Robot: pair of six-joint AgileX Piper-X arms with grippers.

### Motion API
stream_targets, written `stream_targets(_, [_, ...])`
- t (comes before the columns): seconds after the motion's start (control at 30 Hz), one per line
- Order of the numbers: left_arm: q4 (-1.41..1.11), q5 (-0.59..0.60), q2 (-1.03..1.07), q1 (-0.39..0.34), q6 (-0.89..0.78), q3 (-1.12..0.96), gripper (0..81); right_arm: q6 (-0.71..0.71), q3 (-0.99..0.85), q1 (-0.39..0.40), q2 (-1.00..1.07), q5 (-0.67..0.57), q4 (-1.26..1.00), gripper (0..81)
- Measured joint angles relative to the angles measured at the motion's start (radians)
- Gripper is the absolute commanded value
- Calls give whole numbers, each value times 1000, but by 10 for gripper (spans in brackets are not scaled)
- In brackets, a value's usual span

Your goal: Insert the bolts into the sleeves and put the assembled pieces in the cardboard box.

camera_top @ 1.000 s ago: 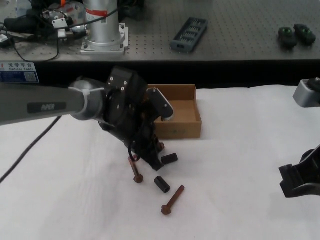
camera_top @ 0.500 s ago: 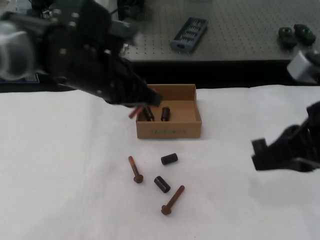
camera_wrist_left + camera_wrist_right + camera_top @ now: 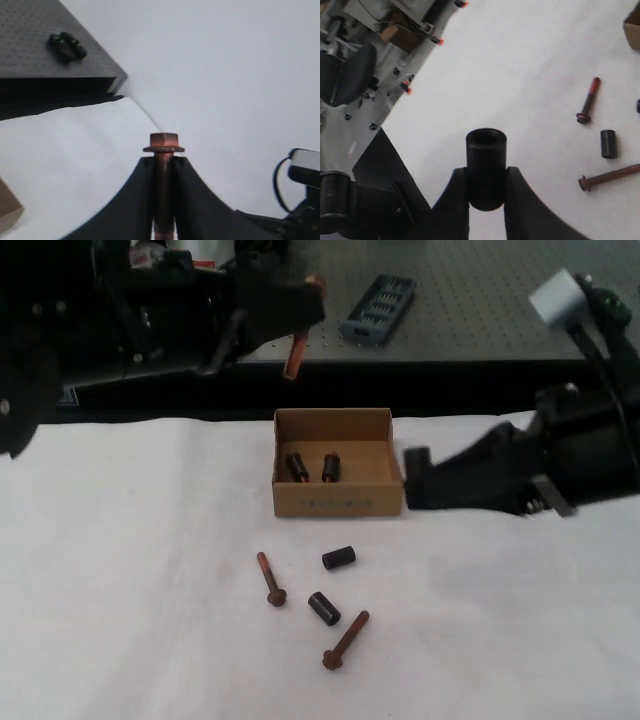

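1. Two pieces (image 3: 296,465) (image 3: 329,466) are lying side by side in the box (image 3: 338,503). Each is looking like a dark sleeve with a bolt through it, so that share of the task is reading as done.
2. The left gripper (image 3: 163,172) is pinching a bolt (image 3: 163,142) by its shank; the fingers are closing tight on it, and the head is sticking out past the tips. In the high view, this bolt is hanging raised over the dark bench (image 3: 470,310), behind the box.
3. The right gripper (image 3: 486,185) is clamping a sleeve (image 3: 486,150) between its fingers; the open bore is pointing out past the tips. That arm is hovering over the cloth (image 3: 130,570) just beside the box.
4. The bolt and sleeve are being held well apart; the joining is not yet done.
5. In front of the box, two loose bolts (image 3: 270,579) (image 3: 345,640) and two loose sleeves (image 3: 338,558) (image 3: 323,608) are lying on the cloth; none are joined.
6. Judging by this, three pairs are waiting to be joined and boxed, starting with the pair in hand.
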Motion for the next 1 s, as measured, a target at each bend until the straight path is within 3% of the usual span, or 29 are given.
stream_targets(0.43, [-420,78,0,0,-320,75,6,158,0,74,66,-93,-292,24])
stream_targets(0.63, [-428,123,0,0,-322,104,6,266,0,74,66,-122,-429,24])
stream_targets(1.0, [-466,139,-2,0,-322,107,6,279,0,74,73,-129,-448,24])
